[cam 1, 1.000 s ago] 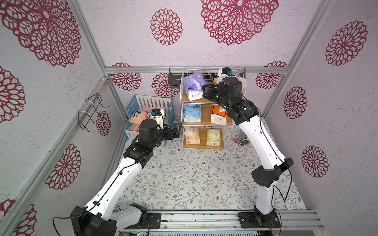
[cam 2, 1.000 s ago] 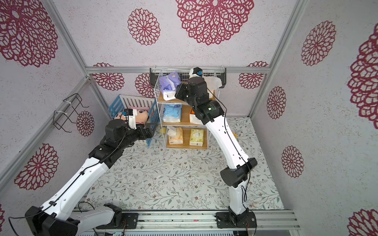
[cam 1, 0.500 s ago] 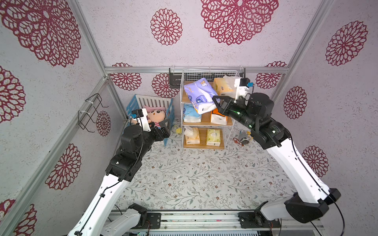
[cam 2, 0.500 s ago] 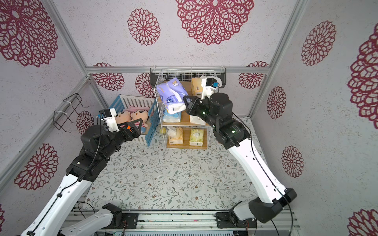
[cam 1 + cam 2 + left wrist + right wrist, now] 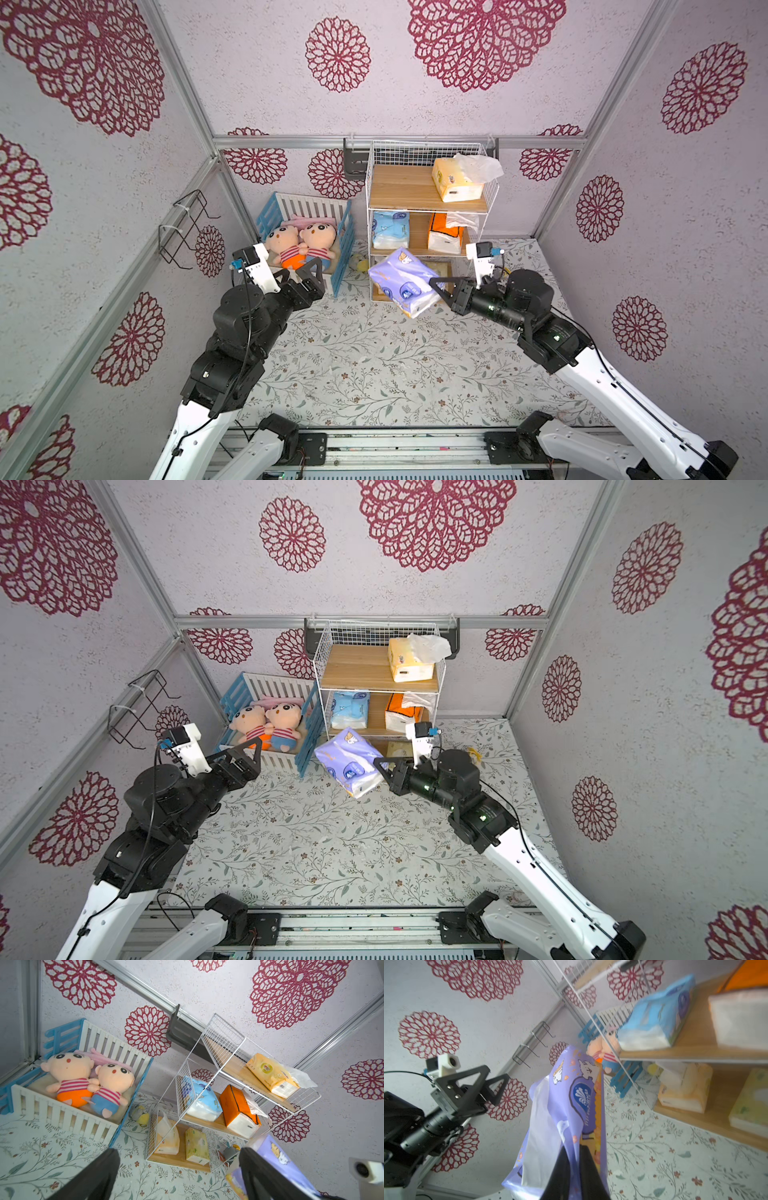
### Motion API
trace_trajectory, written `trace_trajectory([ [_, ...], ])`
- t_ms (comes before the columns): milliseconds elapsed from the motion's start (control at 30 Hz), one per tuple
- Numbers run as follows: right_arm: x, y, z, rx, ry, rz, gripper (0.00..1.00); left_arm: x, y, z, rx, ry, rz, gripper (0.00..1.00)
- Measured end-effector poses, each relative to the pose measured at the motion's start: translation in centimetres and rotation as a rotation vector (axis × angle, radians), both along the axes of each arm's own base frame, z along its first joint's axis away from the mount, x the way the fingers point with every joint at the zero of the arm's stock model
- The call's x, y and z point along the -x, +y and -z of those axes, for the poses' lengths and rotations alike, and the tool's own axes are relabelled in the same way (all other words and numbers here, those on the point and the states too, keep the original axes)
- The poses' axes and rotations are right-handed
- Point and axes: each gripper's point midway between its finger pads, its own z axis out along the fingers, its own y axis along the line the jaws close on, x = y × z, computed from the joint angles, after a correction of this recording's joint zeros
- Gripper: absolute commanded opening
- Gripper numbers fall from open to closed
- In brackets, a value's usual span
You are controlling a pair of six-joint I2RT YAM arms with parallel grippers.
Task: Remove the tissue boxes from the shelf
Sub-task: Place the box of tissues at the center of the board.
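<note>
My right gripper (image 5: 434, 286) (image 5: 380, 766) (image 5: 574, 1147) is shut on the purple tissue pack (image 5: 403, 282) (image 5: 349, 762) (image 5: 566, 1105), pinching its wrapper in the air before the shelf's (image 5: 409, 195) (image 5: 357, 669) lowest tier. A yellow-orange pack (image 5: 455, 185) (image 5: 270, 1074) lies on the top board. The middle board holds a light blue pack (image 5: 390, 228) (image 5: 658, 1016) and an orange-and-white one (image 5: 446, 235) (image 5: 239, 1111). Cream-yellow (image 5: 168, 1140) and pale green (image 5: 196, 1147) packs sit on the bottom board. My left gripper (image 5: 301, 268) (image 5: 239, 750) (image 5: 178, 1152) hangs open and empty near the crib.
A blue-and-white crib (image 5: 311, 205) with two plush dolls (image 5: 299, 245) stands left of the shelf. A small yellow-grey toy (image 5: 141, 1115) lies between them, another toy (image 5: 230, 1151) right of the shelf. A wire hook rack (image 5: 187, 232) juts from the left wall.
My right arm has pulled back from the top tier and come down and forward, carrying the purple pack off the shelf. The left arm has moved left and a little up, staying near the crib.
</note>
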Motion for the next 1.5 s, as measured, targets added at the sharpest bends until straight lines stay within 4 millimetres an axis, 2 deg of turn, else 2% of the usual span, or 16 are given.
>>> trace_trajectory([
  [233,1.5,1.5,11.8,0.150,0.157,-0.101,0.09,0.9,0.8,4.7,0.024,0.115,-0.039,0.97],
  [333,1.4,1.8,16.4,0.224,0.213,-0.120,0.05,1.4,1.1,5.9,0.039,0.145,-0.050,0.97],
  [433,1.3,2.0,20.8,0.289,0.272,-0.136,0.05,1.7,1.3,6.6,0.054,0.163,-0.058,0.97],
  [533,1.2,2.2,24.0,0.337,0.318,-0.151,0.11,2.1,1.4,6.9,0.071,0.175,-0.063,0.97],
  [600,0.9,2.4,25.1,0.353,0.328,-0.156,0.13,2.1,1.4,7.3,0.079,0.186,-0.066,0.97],
  [733,0.0,2.8,25.8,0.376,0.316,-0.150,0.28,2.2,1.4,7.9,0.094,0.207,-0.069,0.97],
  [800,-0.8,2.9,26.0,0.400,0.311,-0.133,0.46,2.2,1.3,8.1,0.101,0.215,-0.070,0.97],
  [933,-2.3,2.7,26.0,0.456,0.295,-0.091,0.55,2.2,1.2,8.1,0.125,0.221,-0.067,0.97],
  [1133,-3.6,1.8,23.8,0.503,0.265,-0.014,0.61,2.2,0.7,8.2,0.137,0.231,-0.048,0.97],
  [1300,-2.9,0.0,19.6,0.482,0.221,0.057,0.59,1.6,0.2,8.9,0.122,0.262,-0.040,0.97],
  [1367,-2.3,-0.9,18.7,0.478,0.222,0.084,0.56,1.5,0.0,9.1,0.119,0.269,-0.037,0.97],
  [1433,-1.4,-1.7,18.7,0.477,0.241,0.107,0.54,1.4,-0.1,9.2,0.117,0.273,-0.034,0.97],
  [1500,0.0,-2.7,19.9,0.490,0.286,0.122,0.52,1.4,-0.2,9.2,0.116,0.273,-0.031,0.97],
])
